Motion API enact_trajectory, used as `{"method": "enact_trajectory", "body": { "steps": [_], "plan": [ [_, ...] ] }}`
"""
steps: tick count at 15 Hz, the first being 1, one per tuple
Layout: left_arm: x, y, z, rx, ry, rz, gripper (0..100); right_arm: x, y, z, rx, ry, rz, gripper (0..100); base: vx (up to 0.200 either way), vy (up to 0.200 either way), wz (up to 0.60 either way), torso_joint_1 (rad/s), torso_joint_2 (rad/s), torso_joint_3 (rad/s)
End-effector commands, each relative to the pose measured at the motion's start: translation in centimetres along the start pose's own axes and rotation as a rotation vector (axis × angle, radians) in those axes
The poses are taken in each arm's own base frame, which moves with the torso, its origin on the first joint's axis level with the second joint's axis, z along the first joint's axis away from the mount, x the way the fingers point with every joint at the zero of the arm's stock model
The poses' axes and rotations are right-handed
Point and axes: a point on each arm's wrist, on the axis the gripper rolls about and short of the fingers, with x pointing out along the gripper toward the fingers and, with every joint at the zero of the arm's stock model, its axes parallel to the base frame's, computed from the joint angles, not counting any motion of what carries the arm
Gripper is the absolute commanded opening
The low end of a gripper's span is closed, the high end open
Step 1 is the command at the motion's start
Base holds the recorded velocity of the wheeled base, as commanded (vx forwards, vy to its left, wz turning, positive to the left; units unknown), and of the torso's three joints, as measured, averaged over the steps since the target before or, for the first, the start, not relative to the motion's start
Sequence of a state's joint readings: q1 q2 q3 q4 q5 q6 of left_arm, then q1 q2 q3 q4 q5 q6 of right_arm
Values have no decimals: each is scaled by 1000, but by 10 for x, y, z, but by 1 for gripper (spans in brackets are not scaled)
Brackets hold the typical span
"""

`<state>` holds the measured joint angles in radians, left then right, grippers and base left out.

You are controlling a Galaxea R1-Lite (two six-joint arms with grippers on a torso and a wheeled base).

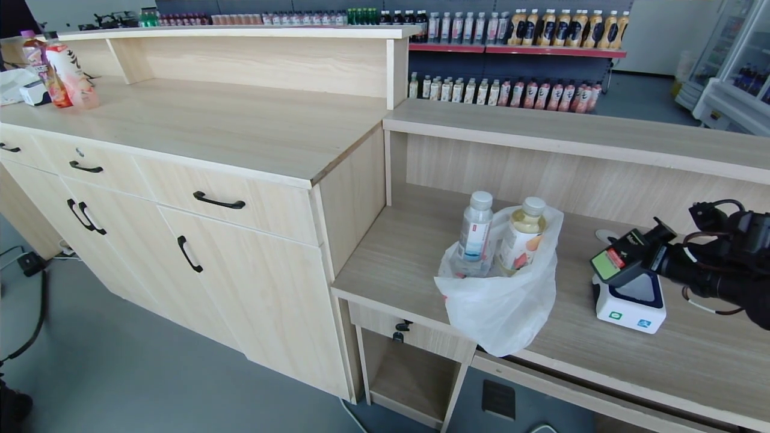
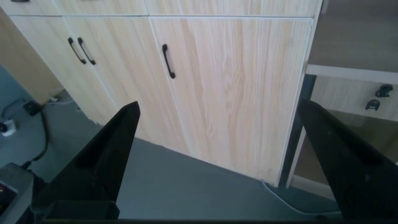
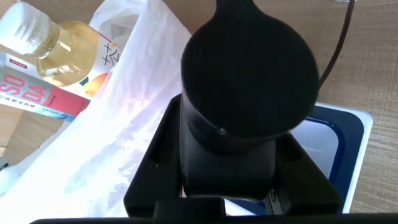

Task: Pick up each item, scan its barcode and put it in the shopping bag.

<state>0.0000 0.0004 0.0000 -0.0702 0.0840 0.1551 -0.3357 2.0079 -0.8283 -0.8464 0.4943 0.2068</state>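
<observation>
Two pink bottles stand on the counter at upper left of the head view. The left gripper, fingers spread wide and empty, hangs before cupboard doors. At centre, the bag holds a clear bottle and a yellow bottle. At right, the right gripper clasps a black item above a white box.

— What stands around my checkout desk?
— Your tall wooden counter on the left, with black handles on its drawers and doors.
— And further back?
— Shelves of bottles along the wall, with a glass-door fridge to their right. A cable lies on my grey floor.
</observation>
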Motion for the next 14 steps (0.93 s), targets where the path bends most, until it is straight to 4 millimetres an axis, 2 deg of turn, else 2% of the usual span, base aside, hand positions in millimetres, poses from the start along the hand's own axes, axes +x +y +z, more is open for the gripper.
{"method": "enact_trajectory", "body": {
  "steps": [1,3,4,5,6,7,8,9,11,12,13,14],
  "plan": [
    [0,0,0,0,-1,0,100,-6,2,5,-7,-14,-1,0,0,0,0,0,0,0],
    [0,0,0,0,-1,0,100,-22,11,21,-40,-67,0,0,0,0,0,0,0,0],
    [0,0,0,0,-1,0,100,-39,23,39,-152,-131,3,0,0,0,0,0,0,0],
    [0,0,0,0,-1,0,100,-64,28,56,-346,-193,-41,0,0,0,0,0,0,0],
    [0,0,0,0,-1,0,100,-82,29,64,-472,-221,-88,0,0,0,0,0,0,0],
    [0,0,0,0,-1,0,100,-107,28,72,-646,-243,-173,0,0,0,0,0,0,0],
    [0,0,0,0,-1,0,100,-144,23,75,-867,-249,-308,0,0,0,0,0,0,0],
    [0,0,0,0,-1,0,100,-163,25,77,-943,-268,-363,0,0,0,0,0,0,0],
    [0,0,0,0,-1,0,100,-179,33,85,-974,-328,-395,0,0,0,0,0,0,0],
    [0,0,0,0,-1,0,100,-181,35,91,-972,-347,-387,0,0,0,600,2,7,2],
    [0,0,0,0,-1,0,100,-180,37,93,-972,-357,-378,0,0,0,600,12,2,2],
    [0,0,0,0,-1,0,100,-171,50,100,-972,-388,-345,0,0,0,600,-2,-2,7]
  ]
}}
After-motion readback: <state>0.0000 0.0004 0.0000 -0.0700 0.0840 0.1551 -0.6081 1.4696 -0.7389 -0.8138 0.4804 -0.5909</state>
